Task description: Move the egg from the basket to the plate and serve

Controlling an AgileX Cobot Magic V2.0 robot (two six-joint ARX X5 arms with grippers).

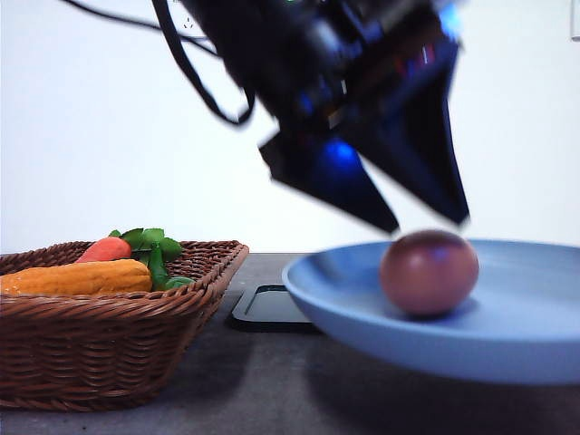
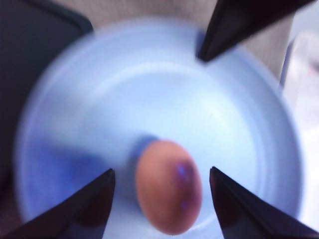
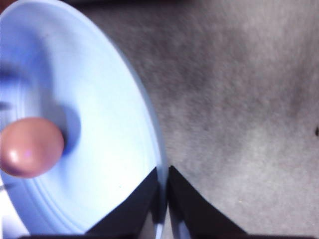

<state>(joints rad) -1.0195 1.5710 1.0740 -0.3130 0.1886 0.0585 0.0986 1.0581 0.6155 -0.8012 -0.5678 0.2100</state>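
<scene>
The brownish-pink egg [image 1: 428,272] lies in the light blue plate [image 1: 335,299], which looks raised off the tabletop. My left gripper [image 1: 428,223] hangs open just above the egg, not touching it. In the left wrist view the egg [image 2: 168,191] sits on the plate [image 2: 224,124] between the spread fingers of the left gripper [image 2: 161,171]. My right gripper [image 3: 164,185] is shut on the plate's rim [image 3: 149,129], with the egg [image 3: 31,147] resting farther in. The wicker basket [image 1: 109,353] stands at the left.
The basket holds an orange corn cob [image 1: 77,276] and a carrot [image 1: 104,249] with green leaves. A flat black tray [image 1: 267,308] lies on the grey table behind the plate, between it and the basket. A dark finger shape [image 2: 234,25] reaches over the plate's far rim.
</scene>
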